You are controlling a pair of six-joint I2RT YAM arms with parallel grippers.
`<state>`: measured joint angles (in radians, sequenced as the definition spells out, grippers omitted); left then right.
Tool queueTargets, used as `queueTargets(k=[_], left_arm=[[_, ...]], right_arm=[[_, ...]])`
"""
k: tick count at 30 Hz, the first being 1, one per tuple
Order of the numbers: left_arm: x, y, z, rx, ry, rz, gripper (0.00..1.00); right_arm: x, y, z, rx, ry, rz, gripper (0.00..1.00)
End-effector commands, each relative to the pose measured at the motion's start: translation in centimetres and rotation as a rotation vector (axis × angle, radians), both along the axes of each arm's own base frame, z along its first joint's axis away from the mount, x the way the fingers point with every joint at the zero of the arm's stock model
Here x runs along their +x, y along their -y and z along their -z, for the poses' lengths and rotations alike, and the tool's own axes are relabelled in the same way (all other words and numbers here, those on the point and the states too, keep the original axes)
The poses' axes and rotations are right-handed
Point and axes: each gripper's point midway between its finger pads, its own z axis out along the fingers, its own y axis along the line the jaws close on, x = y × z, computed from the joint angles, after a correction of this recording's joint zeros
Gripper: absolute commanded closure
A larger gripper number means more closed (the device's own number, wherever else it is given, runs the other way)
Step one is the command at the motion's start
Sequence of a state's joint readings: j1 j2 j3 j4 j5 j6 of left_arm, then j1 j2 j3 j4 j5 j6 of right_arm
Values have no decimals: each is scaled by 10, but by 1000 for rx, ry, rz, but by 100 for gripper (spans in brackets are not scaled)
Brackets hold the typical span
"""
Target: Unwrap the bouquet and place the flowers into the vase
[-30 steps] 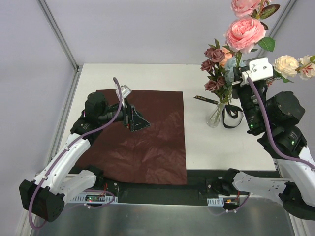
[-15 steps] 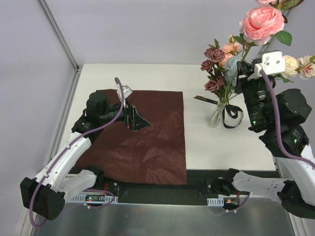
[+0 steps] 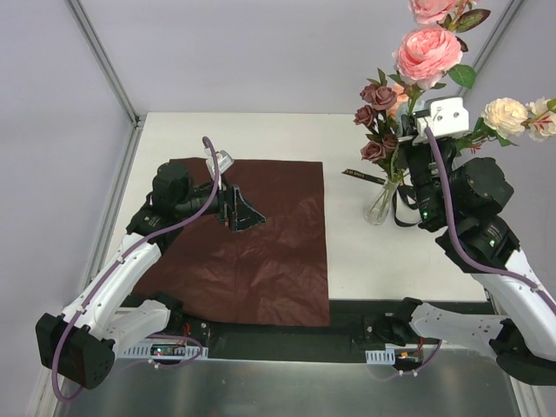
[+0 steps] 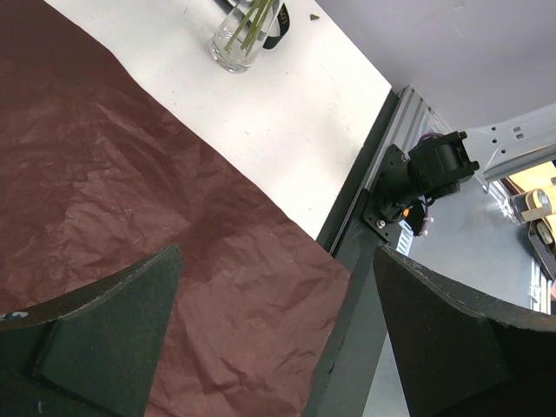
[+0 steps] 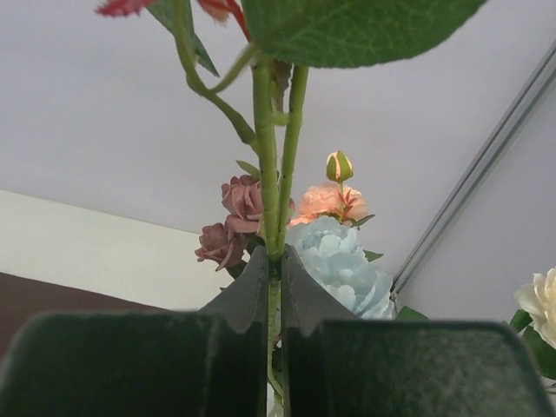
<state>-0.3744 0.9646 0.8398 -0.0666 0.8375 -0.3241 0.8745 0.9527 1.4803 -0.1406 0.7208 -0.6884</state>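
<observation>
The clear glass vase (image 3: 380, 207) stands right of centre with mauve roses (image 3: 375, 117) and other flowers in it; the left wrist view shows its base (image 4: 236, 39). My right gripper (image 5: 274, 261) is shut on the green stems (image 5: 266, 174) of a tall pink rose (image 3: 427, 54), held upright just right of the vase; the stems' lower ends are hidden. Behind the fingers are mauve, peach and pale blue blooms (image 5: 334, 256). My left gripper (image 3: 236, 213) (image 4: 274, 330) hovers open and empty over the bouquet's dark red paper (image 3: 252, 243), spread flat.
A black ribbon (image 3: 405, 205) lies on the white table beside the vase. Cream roses (image 3: 506, 113) show at the far right behind the right arm. The paper's near edge reaches the dark front rail (image 4: 347, 287).
The right gripper swung the pink rose up and to the right, then back left, close to where it was a second ago. The left arm has not moved.
</observation>
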Motion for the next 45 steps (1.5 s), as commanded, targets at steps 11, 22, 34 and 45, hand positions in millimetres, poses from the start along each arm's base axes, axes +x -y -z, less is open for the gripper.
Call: queueTargets(k=[11,22,34,45], left_arm=[[-4,2,-7,-7,48,21,9],[-7,1,-6,-7,44,17,9],[-8,0,-6,-8,48,17,9],[-8,0,-6,-9,47,18,9]], right_arm=[[-1,37,-3,131,46,184,100],[4,48,4,167,28,287,100],[7,60,16,150,-25,433,99],[15,56,37,92,-82,497,99]])
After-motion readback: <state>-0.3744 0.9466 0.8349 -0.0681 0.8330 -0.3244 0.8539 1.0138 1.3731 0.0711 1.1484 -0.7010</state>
